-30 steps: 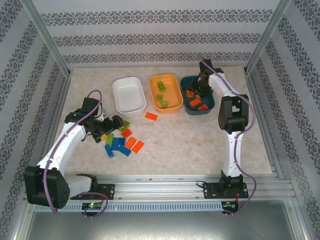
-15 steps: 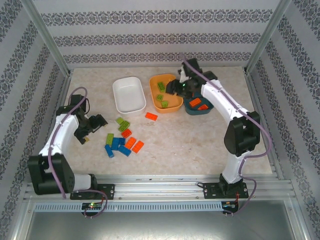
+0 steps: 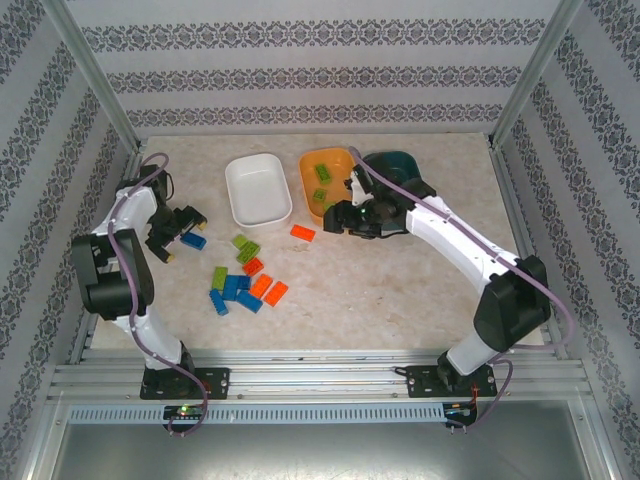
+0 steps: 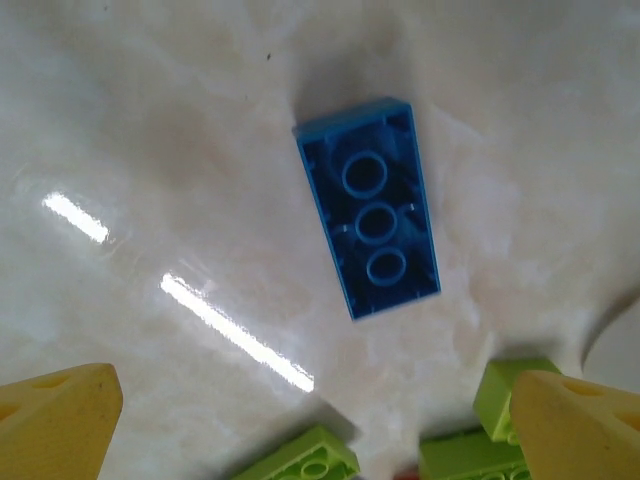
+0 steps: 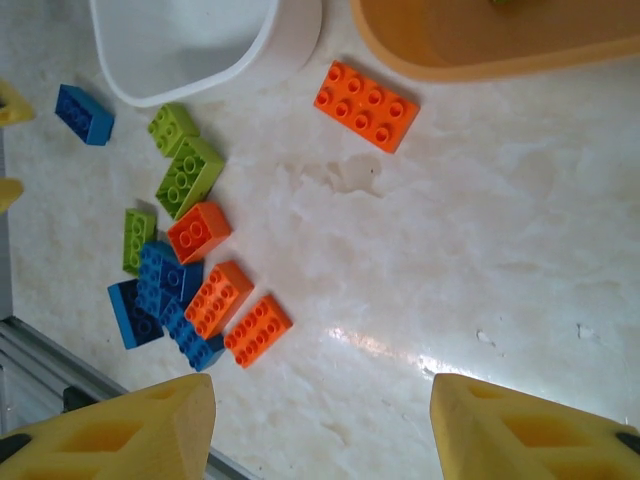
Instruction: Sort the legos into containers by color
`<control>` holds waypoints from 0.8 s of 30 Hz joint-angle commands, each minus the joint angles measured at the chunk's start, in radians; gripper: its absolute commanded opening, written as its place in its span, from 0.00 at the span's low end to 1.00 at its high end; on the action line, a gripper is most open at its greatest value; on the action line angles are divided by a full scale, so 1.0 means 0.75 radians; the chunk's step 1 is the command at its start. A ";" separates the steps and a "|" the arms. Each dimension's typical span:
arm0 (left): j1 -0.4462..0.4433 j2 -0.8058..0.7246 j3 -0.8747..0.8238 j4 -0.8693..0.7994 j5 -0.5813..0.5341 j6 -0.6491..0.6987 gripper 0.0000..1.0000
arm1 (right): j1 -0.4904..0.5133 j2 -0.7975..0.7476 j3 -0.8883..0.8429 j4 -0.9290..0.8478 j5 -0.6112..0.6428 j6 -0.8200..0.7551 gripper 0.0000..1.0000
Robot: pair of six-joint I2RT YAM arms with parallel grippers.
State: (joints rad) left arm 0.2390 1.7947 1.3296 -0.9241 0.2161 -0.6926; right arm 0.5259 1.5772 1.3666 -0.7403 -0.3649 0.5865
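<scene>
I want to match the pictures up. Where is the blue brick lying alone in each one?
Top: blue brick, far left.
Left wrist: middle, hollow side up.
Right wrist: top left corner.
Landmark: green bricks near it in all three.

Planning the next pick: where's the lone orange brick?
Top view, mid-table: the orange brick lies just in front of the orange dish, by the white dish.

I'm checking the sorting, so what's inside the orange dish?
Three lime green bricks lie in the orange dish. Its near right corner is covered by the right arm, so anything lying there cannot be seen.
</scene>
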 commanded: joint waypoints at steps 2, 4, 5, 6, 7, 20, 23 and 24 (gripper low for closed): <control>0.025 0.105 0.118 -0.036 -0.008 0.022 1.00 | -0.002 -0.045 -0.085 0.029 0.039 0.040 0.59; 0.025 0.155 0.160 -0.060 -0.037 0.040 1.00 | -0.004 -0.048 -0.103 0.032 0.039 0.053 0.59; 0.027 0.177 0.174 -0.063 -0.050 0.046 1.00 | -0.003 -0.049 -0.108 0.034 0.040 0.059 0.59; 0.028 0.195 0.182 -0.061 -0.048 0.052 1.00 | -0.002 -0.055 -0.112 0.035 0.039 0.064 0.59; 0.031 0.211 0.192 -0.060 -0.047 0.055 1.00 | 0.000 -0.057 -0.114 0.036 0.042 0.069 0.59; 0.033 0.381 0.239 0.007 0.014 0.043 0.80 | 0.042 -0.088 -0.139 0.042 0.096 0.141 0.58; 0.033 0.406 0.250 0.023 0.026 0.043 0.63 | 0.059 -0.093 -0.135 0.036 0.115 0.156 0.58; 0.033 0.409 0.253 0.027 0.026 0.045 0.59 | 0.066 -0.096 -0.132 0.032 0.120 0.159 0.58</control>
State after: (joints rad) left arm 0.2581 2.0689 1.4975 -0.9443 0.2054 -0.6655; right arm 0.5591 1.5375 1.2732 -0.7097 -0.3096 0.6830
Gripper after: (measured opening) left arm 0.603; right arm 0.581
